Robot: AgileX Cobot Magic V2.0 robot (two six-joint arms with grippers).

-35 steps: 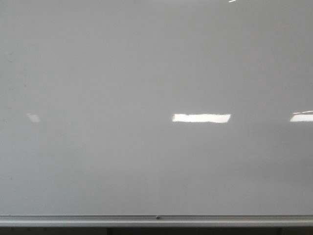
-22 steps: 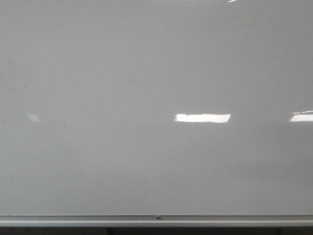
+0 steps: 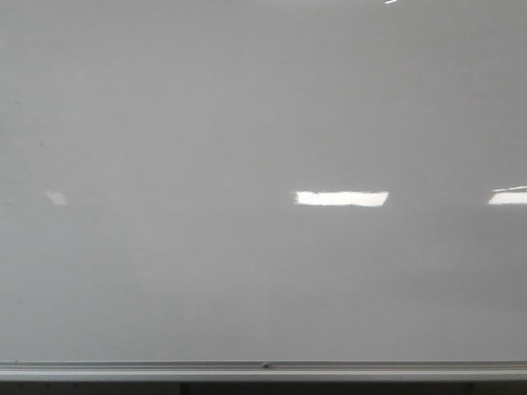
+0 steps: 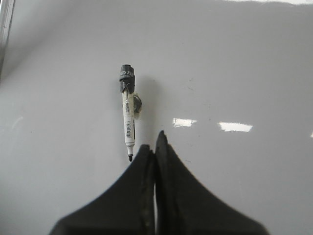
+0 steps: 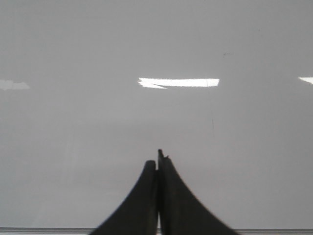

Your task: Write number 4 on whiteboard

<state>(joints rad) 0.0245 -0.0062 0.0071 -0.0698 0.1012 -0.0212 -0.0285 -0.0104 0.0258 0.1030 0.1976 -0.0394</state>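
Note:
The whiteboard fills the front view, glossy pale grey, and no drawn number 4 shows on it in any view. Neither gripper shows in the front view. In the left wrist view a white marker with a dark grey end and a bare black tip rests against the board, its tip pointing at my left gripper. That gripper is shut and empty, its fingertips just beside the marker's tip. My right gripper is shut and empty in front of the bare board.
A silver metal rail runs along the board's lower edge and also shows in the right wrist view. Bright rectangular light reflections lie on the board. A small dark round piece sits beside the marker's body.

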